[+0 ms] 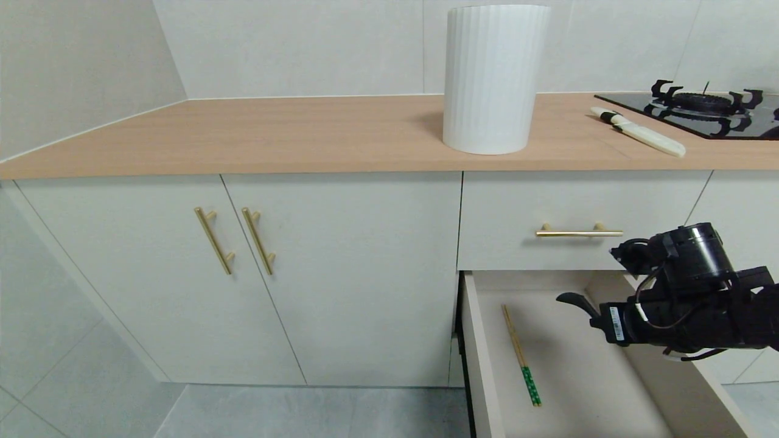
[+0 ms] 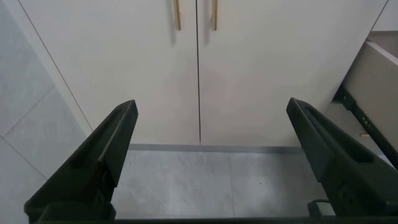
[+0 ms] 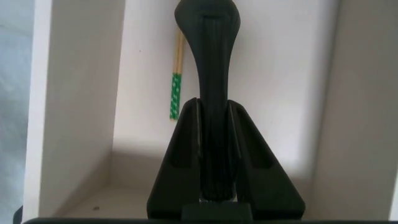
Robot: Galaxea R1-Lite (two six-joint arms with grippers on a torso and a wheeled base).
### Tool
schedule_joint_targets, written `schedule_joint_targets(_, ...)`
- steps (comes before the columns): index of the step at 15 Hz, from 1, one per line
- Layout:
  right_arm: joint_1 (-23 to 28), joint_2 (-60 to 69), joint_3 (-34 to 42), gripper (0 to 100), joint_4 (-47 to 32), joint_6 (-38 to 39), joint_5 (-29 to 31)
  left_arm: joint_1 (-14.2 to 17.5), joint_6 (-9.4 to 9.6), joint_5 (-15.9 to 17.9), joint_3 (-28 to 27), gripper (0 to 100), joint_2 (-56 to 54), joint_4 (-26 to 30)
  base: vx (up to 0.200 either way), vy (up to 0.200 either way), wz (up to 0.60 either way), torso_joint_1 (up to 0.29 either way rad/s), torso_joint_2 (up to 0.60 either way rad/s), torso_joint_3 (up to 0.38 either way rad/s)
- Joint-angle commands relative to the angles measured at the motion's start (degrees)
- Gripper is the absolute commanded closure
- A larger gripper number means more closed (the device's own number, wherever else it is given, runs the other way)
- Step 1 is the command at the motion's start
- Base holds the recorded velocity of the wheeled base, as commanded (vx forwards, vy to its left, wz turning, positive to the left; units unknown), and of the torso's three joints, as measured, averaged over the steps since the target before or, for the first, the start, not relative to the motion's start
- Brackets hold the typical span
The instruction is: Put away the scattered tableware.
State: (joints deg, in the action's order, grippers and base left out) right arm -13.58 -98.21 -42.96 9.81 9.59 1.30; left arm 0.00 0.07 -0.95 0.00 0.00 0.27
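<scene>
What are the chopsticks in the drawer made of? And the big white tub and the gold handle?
Chopsticks: likely bamboo or wood, pale tan and matte, with green patterned ends that look painted.
White tub: maybe plastic or ceramic, matte with fine upright ribs; the look leaves it open.
Handle: seems to be metal, a thin gold bar with a soft shine.
</scene>
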Motion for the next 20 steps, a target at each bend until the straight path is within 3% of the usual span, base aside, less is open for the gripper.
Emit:
schedule_joint_targets(1,0.0,-4.5,1.0,100,6.0,0.3,0.0,0.0,0.01,0.0,0.0,0,0.0,0.0,0.0,0.0,0.0,0.0,0.0,0.0)
schedule_joint_targets(5,0.0,-17.4,2.2,100,19.8,1.2,5.9,0.0,0.01,0.0,0.0,0,0.0,0.0,0.0,0.0,0.0,0.0,0.0,0.0)
schedule_joint_targets(11,0.0,-28.7,2.4,100,26.4,1.2,6.3,0.0,0.01,0.0,0.0,0,0.0,0.0,0.0,0.0,0.0,0.0,0.0,0.0)
schedule_joint_targets(20,-0.1,-32.4,3.2,100,30.4,1.1,6.3,0.0,0.01,0.0,0.0,0,0.0,0.0,0.0,0.0,0.0,0.0,0.0,0.0)
